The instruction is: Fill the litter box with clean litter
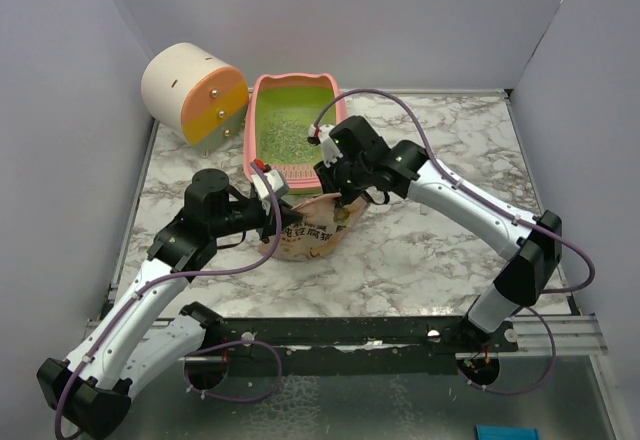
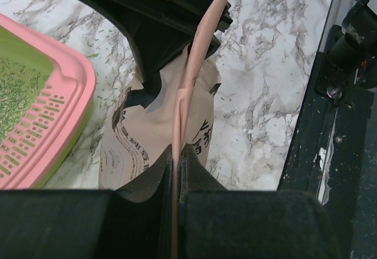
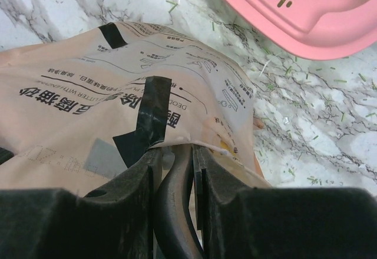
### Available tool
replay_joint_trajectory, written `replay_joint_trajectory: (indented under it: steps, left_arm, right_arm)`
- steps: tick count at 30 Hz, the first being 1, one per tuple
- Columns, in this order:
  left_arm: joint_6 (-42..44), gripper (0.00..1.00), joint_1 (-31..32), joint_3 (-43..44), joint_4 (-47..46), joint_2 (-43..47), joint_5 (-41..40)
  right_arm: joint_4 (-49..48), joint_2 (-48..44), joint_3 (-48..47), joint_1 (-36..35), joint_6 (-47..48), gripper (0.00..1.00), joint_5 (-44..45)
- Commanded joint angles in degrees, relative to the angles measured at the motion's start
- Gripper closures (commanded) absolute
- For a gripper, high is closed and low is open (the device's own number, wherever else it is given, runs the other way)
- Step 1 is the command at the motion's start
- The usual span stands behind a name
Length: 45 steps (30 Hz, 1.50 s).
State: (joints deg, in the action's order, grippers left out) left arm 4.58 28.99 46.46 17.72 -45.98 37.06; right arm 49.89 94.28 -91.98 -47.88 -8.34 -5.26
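Note:
The pink litter box [image 1: 252,135] stands at the back centre, with greenish litter [image 1: 290,130] over its lime-green floor. In front of it stands the tan printed pouch [image 1: 310,235]. My left gripper [image 1: 275,200] is shut on the pouch's thin upper edge [image 2: 197,65], seen edge-on between its jaws [image 2: 177,156]. My right gripper [image 1: 340,192] is at the pouch's mouth, nearly shut. The box's slotted ledge [image 2: 47,112] lies behind the pouch and also shows in the right wrist view [image 3: 294,0].
A cream-and-orange cylinder [image 1: 195,92] stands at the back left, next to the box. Loose granules [image 3: 294,76] are scattered on the marble table [image 1: 450,160] around the pouch. A black rail [image 1: 380,330] runs along the near edge. White walls close in three sides.

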Motion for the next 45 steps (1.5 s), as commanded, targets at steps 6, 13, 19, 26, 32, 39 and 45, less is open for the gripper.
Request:
replay_joint_trajectory:
  steps: [6, 13, 19, 26, 32, 39, 45]
  left_arm:
    - [0.7, 1.00, 0.8, 0.6, -6.9, 0.7, 3.7]
    - [0.2, 1.00, 0.8, 0.2, -7.9, 0.0, 3.4]
    - [0.3, 1.00, 0.9, -1.0, -8.3, 0.0, 2.1]
    - [-0.4, 1.00, 0.9, -1.7, -10.5, -0.8, 0.6]
    - [-0.5, 1.00, 0.9, -1.2, -12.5, -2.5, -2.2]
    - [-0.4, 1.00, 0.9, 0.1, -12.3, -4.2, -5.9]
    - [-0.2, 1.00, 0.9, 0.8, -12.5, -4.5, -6.9]
  right_arm:
    - [-5.9, 1.4, 15.5, -1.1, -1.4, 0.99, 3.0]
    - [-15.5, 2.3, 23.4, -1.1, -4.1, 0.99, -5.1]
    - [-23.0, 2.7, 24.6, -1.1, -7.3, 0.99, -15.0]
    - [-26.5, 3.8, 24.3, -1.0, -9.4, 0.99, -22.0]
    - [-31.9, 4.8, 27.9, 0.4, -12.1, 0.99, -27.3]
    - [-42.8, 3.5, 34.7, 4.5, -18.6, 0.99, -37.0]
    - [-53.2, 2.5, 38.2, 7.0, -25.9, 0.99, -45.0]
